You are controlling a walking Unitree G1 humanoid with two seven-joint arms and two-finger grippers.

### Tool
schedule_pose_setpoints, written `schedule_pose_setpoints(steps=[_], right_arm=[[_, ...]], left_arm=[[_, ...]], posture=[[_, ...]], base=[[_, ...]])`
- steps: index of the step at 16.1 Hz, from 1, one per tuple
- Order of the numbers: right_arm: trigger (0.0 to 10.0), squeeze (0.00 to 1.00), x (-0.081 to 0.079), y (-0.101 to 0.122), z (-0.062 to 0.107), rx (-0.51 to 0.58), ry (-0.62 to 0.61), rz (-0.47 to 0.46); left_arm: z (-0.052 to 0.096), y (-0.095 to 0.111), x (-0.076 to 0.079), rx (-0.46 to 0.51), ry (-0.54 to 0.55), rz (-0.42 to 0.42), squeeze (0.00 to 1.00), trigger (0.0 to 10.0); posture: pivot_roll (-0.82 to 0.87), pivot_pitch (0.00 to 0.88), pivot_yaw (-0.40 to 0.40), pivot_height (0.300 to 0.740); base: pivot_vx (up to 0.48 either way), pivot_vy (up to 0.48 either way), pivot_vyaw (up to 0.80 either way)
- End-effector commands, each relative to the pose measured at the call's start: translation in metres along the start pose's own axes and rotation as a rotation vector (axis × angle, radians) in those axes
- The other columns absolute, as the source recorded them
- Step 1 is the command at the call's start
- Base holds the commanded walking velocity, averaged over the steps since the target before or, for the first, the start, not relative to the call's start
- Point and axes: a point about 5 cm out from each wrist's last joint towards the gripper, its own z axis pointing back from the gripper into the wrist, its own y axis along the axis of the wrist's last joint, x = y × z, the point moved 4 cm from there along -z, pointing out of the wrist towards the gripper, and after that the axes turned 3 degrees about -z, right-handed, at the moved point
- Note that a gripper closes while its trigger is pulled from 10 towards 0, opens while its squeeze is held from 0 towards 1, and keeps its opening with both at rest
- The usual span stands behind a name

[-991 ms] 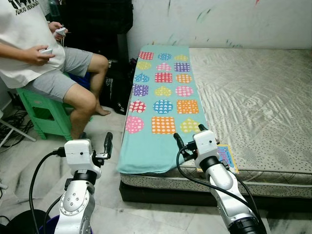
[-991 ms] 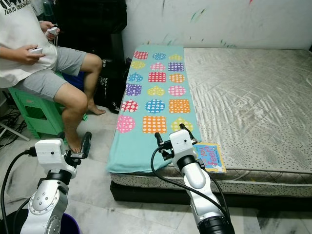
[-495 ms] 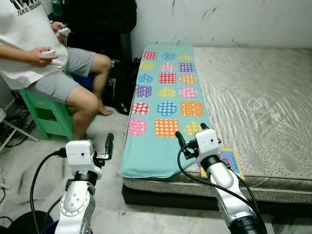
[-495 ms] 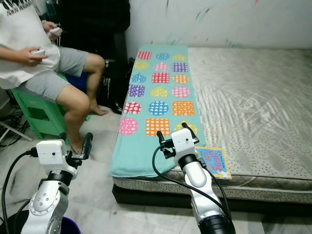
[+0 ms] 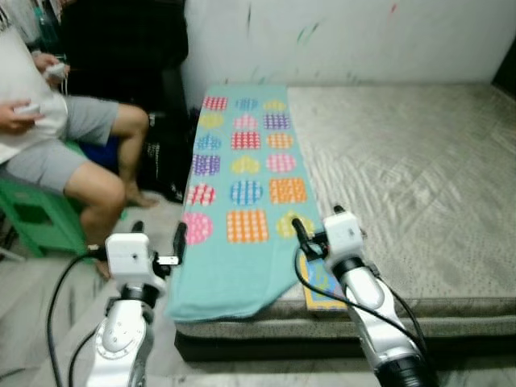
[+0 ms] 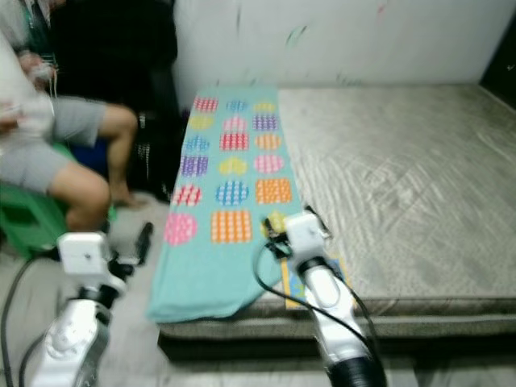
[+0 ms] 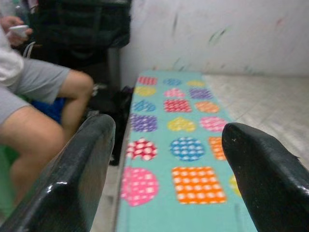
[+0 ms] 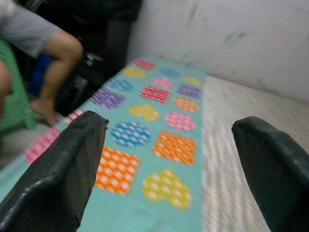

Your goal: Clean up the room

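Observation:
A teal blanket (image 5: 242, 185) printed with colourful dotted shapes lies along the left side of a bare grey mattress (image 5: 403, 177), its near end drooping over the front edge. A small colourful book (image 5: 318, 284) rests at the mattress's front edge beside the blanket. My right gripper (image 5: 318, 223) hovers open just above the book and the blanket's near corner, holding nothing. In its wrist view the blanket (image 8: 145, 130) lies ahead between the fingers (image 8: 58, 169). My left gripper (image 5: 158, 235) is open over the floor, left of the blanket's hanging end (image 7: 183, 159).
A person (image 5: 48, 137) sits on a green stool (image 5: 32, 218) at the left, holding small devices. A black bag (image 5: 165, 161) stands between the person and the mattress. The white wall (image 5: 363, 40) runs behind the mattress. Grey tiled floor (image 5: 48, 314) lies in front.
The whole picture has shifted left and blurred, so the camera has turned right. Both grippers stay open and empty, in much the same pose.

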Motion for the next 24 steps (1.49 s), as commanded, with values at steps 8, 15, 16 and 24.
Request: schedule_pose_setpoints(steps=[8, 15, 16, 24], right_arm=[[10.0, 0.0, 0.0126, -0.0044, 0.0038, -0.01, -0.033, 0.017], [10.0, 0.0, 0.0132, -0.0054, 0.0042, -0.011, -0.032, 0.023], [10.0, 0.0, 0.0125, -0.0054, 0.0042, -0.01, -0.03, 0.024], [10.0, 0.0, 0.0135, -0.0054, 0.0043, -0.011, -0.029, 0.023]], left_arm=[[-0.0031, 0.0006, 0.0066, -0.001, -0.002, 0.005, 0.0, 10.0], [-0.0034, -0.0008, 0.0071, -0.011, 0.004, -0.007, 0.0, 10.0], [-0.0036, -0.0007, 0.0075, -0.011, 0.002, -0.007, 0.0, 10.0], [-0.0037, -0.0008, 0.0099, -0.013, -0.006, -0.001, 0.0, 10.0]], posture=[[-0.09, 0.0, 0.038, 0.74], [-0.09, 0.0, 0.038, 0.74], [-0.09, 0.0, 0.038, 0.74], [-0.09, 0.0, 0.037, 0.74]], base=[[0.233, 0.0, 0.0], [0.0, -0.039, 0.0], [0.0, -0.311, 0.0], [0.0, -0.364, 0.0]])
